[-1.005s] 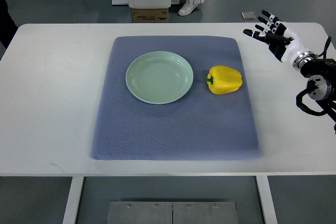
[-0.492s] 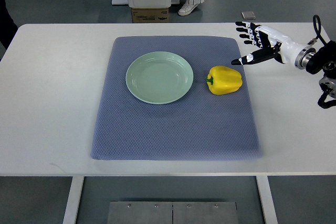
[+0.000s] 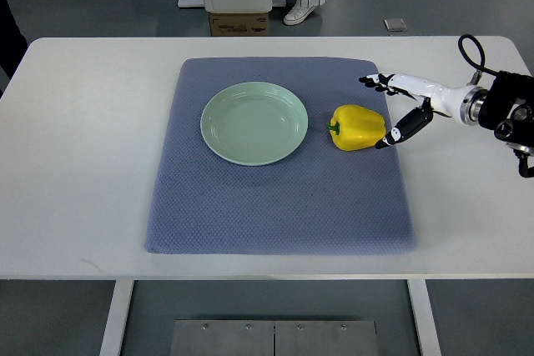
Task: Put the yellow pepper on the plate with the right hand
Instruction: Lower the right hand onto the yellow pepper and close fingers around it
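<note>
A: Where is the pepper (image 3: 358,127)?

B: On the blue mat (image 3: 275,206), just right of the plate (image 3: 254,122) but not touching it, stem pointing toward the plate. It has not moved over the last second.

A: And the right hand (image 3: 399,106)?

B: That is what changed. A second ago it hung over the table's (image 3: 83,164) far right corner, well apart from the pepper. Now it has swung in low over the mat edge and sits just beside the pepper's right side.

A: Closed on it?

B: No. The fingers are spread, holding nothing; the thumb (image 3: 400,127) reaches toward the pepper's near side, the other fingers toward its far side. Whether the thumb tip touches the skin, I cannot tell.

A: So the reach is nearly done?

B: I judge so. Closing around the pepper comes next; the lift and the short carry left to the plate remain.
</note>
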Robot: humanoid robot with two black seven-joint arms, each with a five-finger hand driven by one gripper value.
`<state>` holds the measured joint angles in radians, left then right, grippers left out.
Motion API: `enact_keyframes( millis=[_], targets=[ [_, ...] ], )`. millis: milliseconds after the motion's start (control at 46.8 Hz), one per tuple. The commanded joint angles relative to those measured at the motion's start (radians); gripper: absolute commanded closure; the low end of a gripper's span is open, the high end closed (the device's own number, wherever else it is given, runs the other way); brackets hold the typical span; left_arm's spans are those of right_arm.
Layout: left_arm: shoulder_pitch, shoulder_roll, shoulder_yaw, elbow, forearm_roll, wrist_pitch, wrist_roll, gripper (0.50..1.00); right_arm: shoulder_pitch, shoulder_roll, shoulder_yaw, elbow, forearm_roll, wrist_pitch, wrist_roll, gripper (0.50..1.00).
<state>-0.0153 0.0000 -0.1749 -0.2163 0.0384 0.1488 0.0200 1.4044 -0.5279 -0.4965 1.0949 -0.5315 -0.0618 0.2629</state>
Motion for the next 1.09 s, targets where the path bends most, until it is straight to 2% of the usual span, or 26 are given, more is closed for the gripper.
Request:
enact_keyframes(
  millis=[0,235,641,1069],
  targets=[
    [0.000,0.000,0.000,0.000,0.000,0.000,0.000,0.500,-0.004,0.017,-0.004,0.002,-0.019,-0.007,-0.002,0.500],
    [0.000,0.000,0.000,0.000,0.000,0.000,0.000,0.500,0.005,0.088,-0.091,-0.007,-0.021,-0.111,-0.010,0.504],
    [0.000,0.000,0.000,0.000,0.000,0.000,0.000,0.500,0.007,0.124,-0.097,-0.049,-0.021,-0.131,-0.056,0.534],
    [0.000,0.000,0.000,0.000,0.000,0.000,0.000,0.500,0.007,0.157,-0.120,-0.064,-0.021,-0.131,-0.057,0.590]
  ],
)
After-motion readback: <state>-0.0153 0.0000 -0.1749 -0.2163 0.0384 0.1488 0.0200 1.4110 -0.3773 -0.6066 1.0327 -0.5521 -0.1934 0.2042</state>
